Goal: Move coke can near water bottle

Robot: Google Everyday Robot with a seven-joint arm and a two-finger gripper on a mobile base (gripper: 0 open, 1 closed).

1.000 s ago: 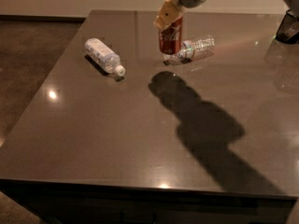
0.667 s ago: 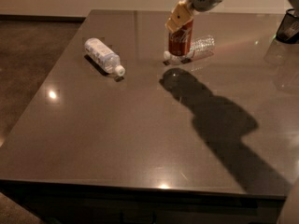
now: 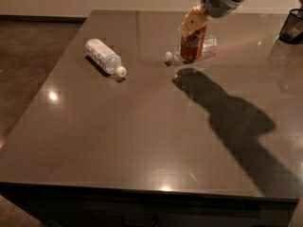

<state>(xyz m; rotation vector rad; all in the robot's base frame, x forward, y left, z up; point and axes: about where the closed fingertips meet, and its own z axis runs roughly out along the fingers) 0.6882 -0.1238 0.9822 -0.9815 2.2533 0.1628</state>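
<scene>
The red coke can (image 3: 193, 46) stands upright just at or above the table (image 3: 142, 141), slightly right of centre. My gripper (image 3: 191, 26) comes down from the upper right, its tan fingers (image 3: 188, 24) shut on the can's top. The clear crinkled water bottle (image 3: 209, 43) lies on its side right behind the can. Its white cap (image 3: 168, 55) shows to the can's left and its body to the right. The can hides the bottle's middle, and I cannot tell whether the two touch.
A second bottle with a white patterned label (image 3: 103, 55) lies on its side at the far left, cap toward me. A black mesh container (image 3: 291, 26) stands at the far right edge. The arm's shadow falls across the right half of the table.
The gripper has carried the coke can to the right, across the front of the water bottle, whose white cap now shows left of the can. Both bottles have stayed put.
</scene>
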